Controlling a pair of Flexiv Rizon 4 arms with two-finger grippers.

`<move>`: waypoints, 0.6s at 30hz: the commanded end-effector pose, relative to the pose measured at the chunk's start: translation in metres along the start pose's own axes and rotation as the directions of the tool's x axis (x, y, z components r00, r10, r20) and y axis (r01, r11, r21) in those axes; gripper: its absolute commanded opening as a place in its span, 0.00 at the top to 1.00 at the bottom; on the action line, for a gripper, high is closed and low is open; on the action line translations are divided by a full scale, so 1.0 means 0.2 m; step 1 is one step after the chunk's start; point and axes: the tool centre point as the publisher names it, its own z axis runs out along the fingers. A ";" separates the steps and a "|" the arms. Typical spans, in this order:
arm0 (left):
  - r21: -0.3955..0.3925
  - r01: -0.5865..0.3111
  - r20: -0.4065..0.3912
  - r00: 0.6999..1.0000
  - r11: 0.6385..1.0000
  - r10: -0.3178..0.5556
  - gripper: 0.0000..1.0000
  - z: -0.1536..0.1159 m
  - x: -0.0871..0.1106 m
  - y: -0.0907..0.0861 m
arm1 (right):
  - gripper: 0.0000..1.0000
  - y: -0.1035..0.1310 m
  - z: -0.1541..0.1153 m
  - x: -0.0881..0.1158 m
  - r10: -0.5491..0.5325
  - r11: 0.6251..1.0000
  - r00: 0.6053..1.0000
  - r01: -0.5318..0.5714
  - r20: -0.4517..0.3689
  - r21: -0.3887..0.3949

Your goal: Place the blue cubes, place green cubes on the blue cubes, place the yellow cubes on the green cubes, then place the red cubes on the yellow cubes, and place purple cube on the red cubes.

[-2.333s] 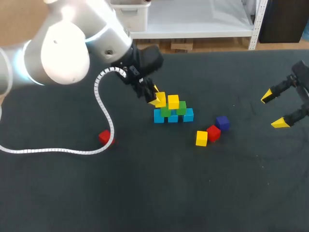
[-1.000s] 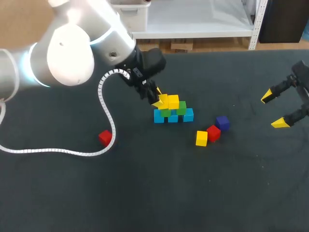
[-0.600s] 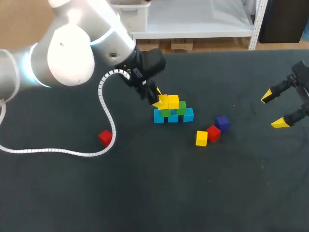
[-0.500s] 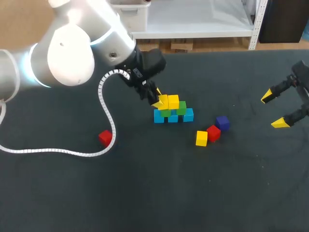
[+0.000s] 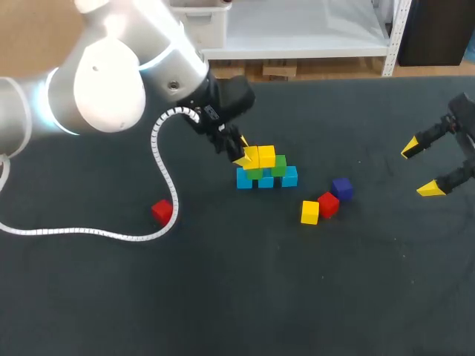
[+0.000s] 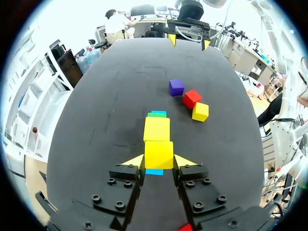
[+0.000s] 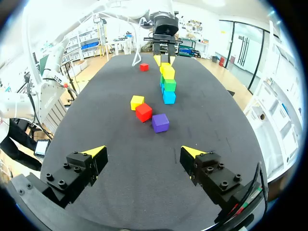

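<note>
The blue cubes (image 5: 266,180) and green cubes (image 5: 278,167) are stacked, one yellow cube (image 5: 266,156) on top. The left hand (image 6: 159,161) grips a second yellow cube (image 6: 159,153) beside it, not yet released. A loose yellow (image 5: 309,212), near red (image 5: 328,203), far red (image 5: 161,211) and purple cube (image 5: 341,188) lie unplaced on the table (image 5: 297,297). The right hand (image 7: 143,151) gapes wide.
</note>
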 end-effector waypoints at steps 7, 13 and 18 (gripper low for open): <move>0.007 0.002 -0.005 1.000 1.000 -0.002 0.64 0.01 0.00 0.02 | 0.00 0.00 0.00 0.00 -0.001 1.000 1.000 0.001 0.002 0.000; 0.009 0.003 -0.005 1.000 1.000 -0.003 0.56 0.01 0.00 0.03 | 0.00 0.00 0.00 0.00 -0.001 1.000 1.000 0.001 0.002 0.000; 0.011 0.005 -0.006 1.000 1.000 -0.005 0.53 0.01 0.00 0.03 | 0.00 0.00 0.00 0.00 -0.001 1.000 1.000 0.001 0.002 0.000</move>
